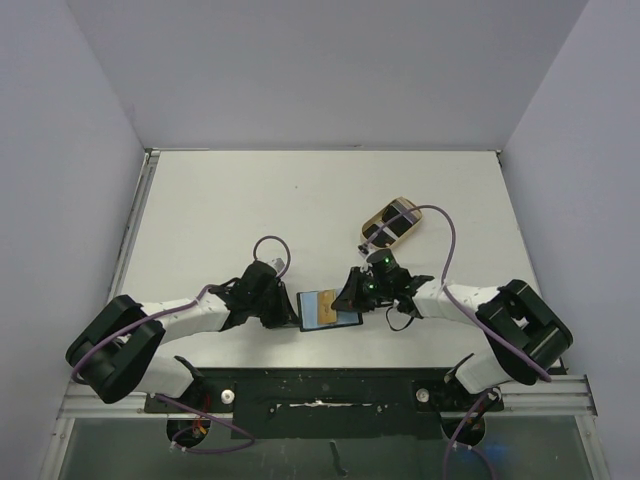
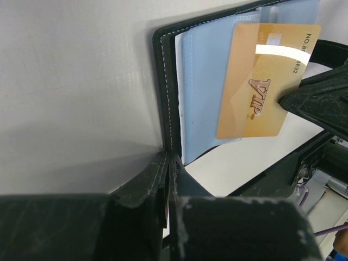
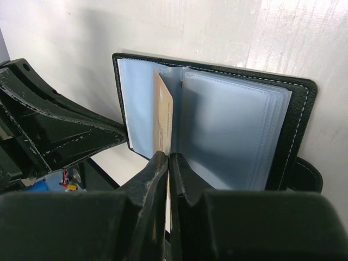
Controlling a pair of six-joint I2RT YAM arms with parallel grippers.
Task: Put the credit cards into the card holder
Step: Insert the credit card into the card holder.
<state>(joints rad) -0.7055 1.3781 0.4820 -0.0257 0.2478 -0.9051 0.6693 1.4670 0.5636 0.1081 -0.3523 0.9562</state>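
Observation:
The card holder (image 1: 346, 320) lies open near the table's front edge, its bluish-grey inner panels (image 3: 234, 125) facing up. My left gripper (image 2: 169, 163) is shut on the edge of its black cover (image 2: 163, 81). A tan-gold credit card (image 2: 261, 81) marked VIP stands partly in a sleeve of the left panel. My right gripper (image 3: 168, 157) is shut on this card's near edge (image 3: 163, 119). In the top view the left gripper (image 1: 290, 315) and right gripper (image 1: 352, 300) flank the holder. Dark credit cards (image 1: 383, 232) lie in a tray farther back.
A beige oval tray (image 1: 404, 201) sits behind the right arm, with the arm's purple cable (image 1: 450, 240) arching over it. Grey walls close in the table on both sides and at the back. The arms' base rail (image 1: 320, 395) runs along the near edge.

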